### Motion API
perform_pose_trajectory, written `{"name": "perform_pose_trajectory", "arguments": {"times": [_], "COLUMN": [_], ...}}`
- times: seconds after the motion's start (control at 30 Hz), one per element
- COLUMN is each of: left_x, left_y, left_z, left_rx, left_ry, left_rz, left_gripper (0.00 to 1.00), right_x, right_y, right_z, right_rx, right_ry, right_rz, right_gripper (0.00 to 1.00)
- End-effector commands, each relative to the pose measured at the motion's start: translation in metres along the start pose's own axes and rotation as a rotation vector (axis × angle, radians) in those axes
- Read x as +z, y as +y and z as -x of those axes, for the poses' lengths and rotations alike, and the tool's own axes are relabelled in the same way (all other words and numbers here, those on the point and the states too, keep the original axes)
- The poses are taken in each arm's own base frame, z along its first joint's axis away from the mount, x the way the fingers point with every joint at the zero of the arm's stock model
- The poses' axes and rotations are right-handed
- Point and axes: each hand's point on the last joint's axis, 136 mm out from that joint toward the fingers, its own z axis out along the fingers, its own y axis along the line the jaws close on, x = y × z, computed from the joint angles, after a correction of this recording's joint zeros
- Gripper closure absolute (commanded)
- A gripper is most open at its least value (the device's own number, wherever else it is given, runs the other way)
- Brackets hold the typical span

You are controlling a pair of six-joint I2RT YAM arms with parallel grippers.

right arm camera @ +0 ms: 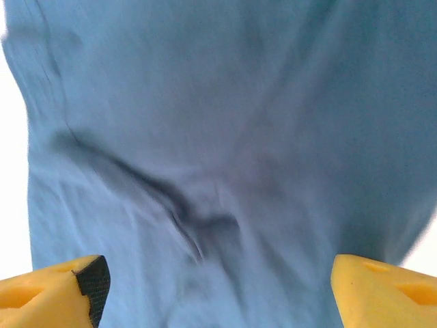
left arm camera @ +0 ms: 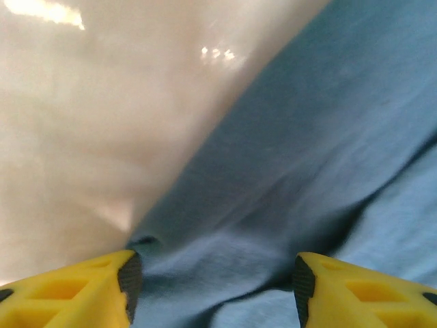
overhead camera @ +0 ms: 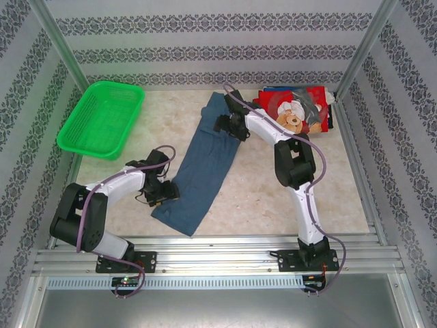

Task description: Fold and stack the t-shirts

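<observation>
The blue tee (overhead camera: 205,160) lies as a long strip slanting across the table (overhead camera: 273,195). The left gripper (left arm camera: 215,280), jaws apart, is over its near left edge. The right gripper (right arm camera: 218,280), jaws apart, is over its far end. The red tee (overhead camera: 300,113) lies far right.

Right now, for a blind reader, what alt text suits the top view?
A long blue tee lies diagonally on the table, the left gripper open at its near end, the right gripper open at its far end. A green basket sits back left, a red teddy-bear tee back right.
</observation>
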Motion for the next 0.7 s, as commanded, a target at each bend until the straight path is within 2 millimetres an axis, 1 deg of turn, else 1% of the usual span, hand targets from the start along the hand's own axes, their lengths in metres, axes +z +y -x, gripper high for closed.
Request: {"name": "perform_pose_trajectory", "arguments": {"times": [0.0,0.1,0.27,0.4,0.5,0.67], "left_x": [0.014,0.018,0.022,0.026,0.026,0.023], "left_y": [0.012,0.012,0.012,0.011,0.010,0.010], "left_z": [-0.003,-0.007,-0.020,-0.029,-0.036,-0.052], "left_rx": [-0.007,-0.026,-0.062,-0.087,-0.107,-0.146], "left_ry": [0.007,0.026,0.066,0.093,0.109,0.134], "left_rz": [0.016,0.008,-0.023,-0.049,-0.070,-0.105], "left_gripper": [0.38,0.39,0.38,0.38,0.38,0.38], "right_x": [0.007,0.023,0.048,0.063,0.073,0.087], "right_y": [-0.014,-0.020,-0.020,-0.013,0.001,0.033], "right_z": [0.005,0.006,0.005,0.005,0.003,0.001], "right_rx": [-0.030,-0.029,-0.028,-0.040,-0.035,-0.018], "right_ry": [0.024,0.042,0.079,0.103,0.113,0.126], "right_rz": [-0.105,-0.130,-0.112,-0.068,0.012,0.159], "right_gripper": [0.16,0.16,0.16,0.16,0.16,0.15]}}
